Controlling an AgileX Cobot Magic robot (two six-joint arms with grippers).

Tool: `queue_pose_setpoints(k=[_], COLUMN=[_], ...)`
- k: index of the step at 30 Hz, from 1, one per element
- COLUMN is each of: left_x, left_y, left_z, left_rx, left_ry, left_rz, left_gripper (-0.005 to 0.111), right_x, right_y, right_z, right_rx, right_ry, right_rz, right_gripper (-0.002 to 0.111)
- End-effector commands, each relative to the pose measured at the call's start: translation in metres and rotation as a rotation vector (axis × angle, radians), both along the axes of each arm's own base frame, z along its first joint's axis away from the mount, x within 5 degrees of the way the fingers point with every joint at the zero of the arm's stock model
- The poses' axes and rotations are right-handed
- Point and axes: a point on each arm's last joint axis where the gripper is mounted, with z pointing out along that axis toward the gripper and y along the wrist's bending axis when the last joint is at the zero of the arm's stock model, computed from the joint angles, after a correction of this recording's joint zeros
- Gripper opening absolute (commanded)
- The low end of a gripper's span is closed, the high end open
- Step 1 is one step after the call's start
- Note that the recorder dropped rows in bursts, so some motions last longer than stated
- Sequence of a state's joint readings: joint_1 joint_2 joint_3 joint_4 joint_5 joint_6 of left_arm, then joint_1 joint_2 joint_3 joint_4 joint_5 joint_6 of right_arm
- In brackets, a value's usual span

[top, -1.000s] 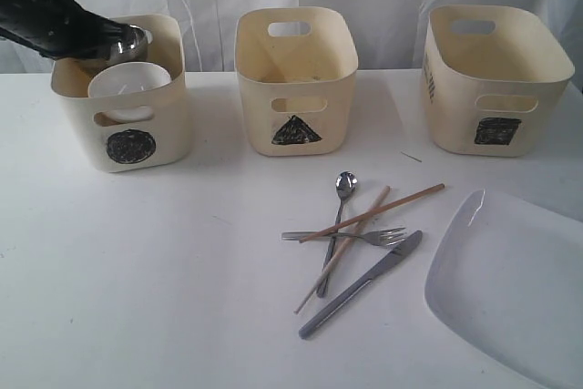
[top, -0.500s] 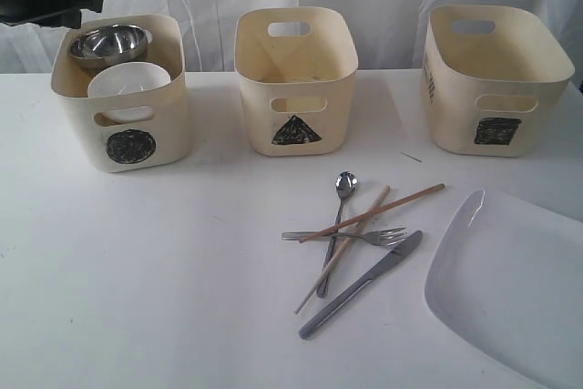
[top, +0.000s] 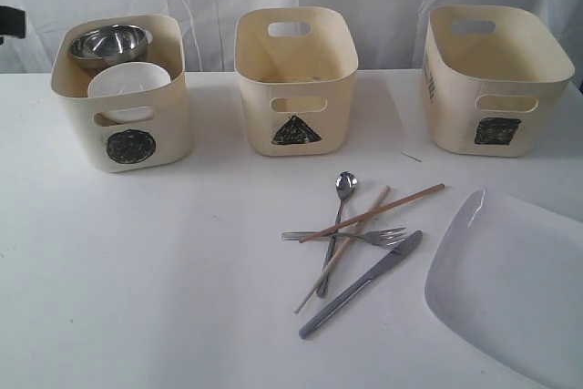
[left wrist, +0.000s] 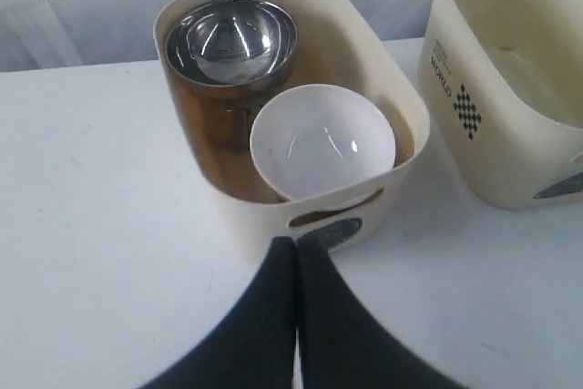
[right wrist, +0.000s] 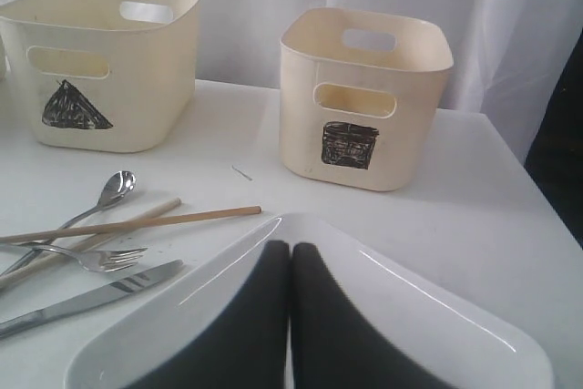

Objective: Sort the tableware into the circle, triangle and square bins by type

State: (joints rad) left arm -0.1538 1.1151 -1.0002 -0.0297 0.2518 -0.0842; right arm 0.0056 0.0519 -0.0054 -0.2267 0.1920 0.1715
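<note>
The circle bin [top: 80, 125] at the left holds a steel bowl [top: 111, 43] resting on a steel mug [left wrist: 219, 129], and a small white bowl [top: 130, 79]. My left gripper [left wrist: 296, 243] is shut and empty, in front of this bin [left wrist: 405, 116]. The triangle bin [top: 296, 61] and square bin [top: 496, 70] stand to the right. Spoon [top: 344, 187], fork [top: 364, 237], knife [top: 364, 281] and two crossed chopsticks [top: 373, 213] lie on the table. My right gripper [right wrist: 290, 248] hovers shut and empty over the large white plate [right wrist: 437, 316].
A white curtain hangs behind the bins. The plate [top: 510, 289] lies at the table's front right corner, right of the cutlery. Only a dark bit of the left arm [top: 7, 22] shows at the exterior view's left edge.
The left arm has pulled back leftward from over the circle bin, leaving the steel bowl inside, and its gripper has shut. The right gripper has not moved.
</note>
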Motion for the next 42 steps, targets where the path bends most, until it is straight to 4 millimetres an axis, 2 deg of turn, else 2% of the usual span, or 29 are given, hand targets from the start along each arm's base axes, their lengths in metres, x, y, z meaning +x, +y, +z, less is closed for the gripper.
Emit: queue_pose_setpoints(k=[1, 7, 10, 15, 19, 23, 27, 31, 42], left_x=[-0.049, -0.112, -0.137, -0.171, -0.19, -0.202, -0.209, -0.212, -0.212], left_y=[0.007, 0.017, 0.021, 0.025, 0.027, 0.029, 0.029, 0.029, 0.029], left_z=[-0.005, -0.019, -0.03, -0.048, -0.057, -0.056, -0.061, -0.067, -0.067], left_rx=[-0.082, -0.102, -0.098, -0.093, -0.094, -0.105, -0.111, -0.097, -0.094], left_ry=[-0.047, -0.153, -0.19, -0.17, -0.182, -0.235, -0.199, -0.126, -0.122], left_rz=[0.031, 0.029, 0.021, 0.007, -0.001, -0.003, -0.003, -0.008, -0.01], left_gripper=[0.0, 0.0, 0.0, 0.0, 0.0, 0.0, 0.0, 0.0, 0.0], right_x=[0.0, 0.0, 0.0, 0.0, 0.0, 0.0, 0.0, 0.0, 0.0], right_y=[0.0, 0.0, 0.0, 0.0, 0.0, 0.0, 0.0, 0.0, 0.0], right_z=[-0.001, -0.001, -0.001, -0.001, -0.001, -0.001, -0.001, -0.001, -0.001], right_rx=[0.004, 0.004, 0.004, 0.004, 0.004, 0.004, 0.004, 0.004, 0.004], right_ry=[-0.006, -0.006, -0.006, -0.006, -0.006, -0.006, -0.006, -0.006, -0.006], right_rz=[-0.005, -0.005, -0.005, -0.005, -0.005, -0.005, -0.005, -0.005, -0.005], right_gripper=[0.0, 0.0, 0.0, 0.0, 0.0, 0.0, 0.0, 0.0, 0.0])
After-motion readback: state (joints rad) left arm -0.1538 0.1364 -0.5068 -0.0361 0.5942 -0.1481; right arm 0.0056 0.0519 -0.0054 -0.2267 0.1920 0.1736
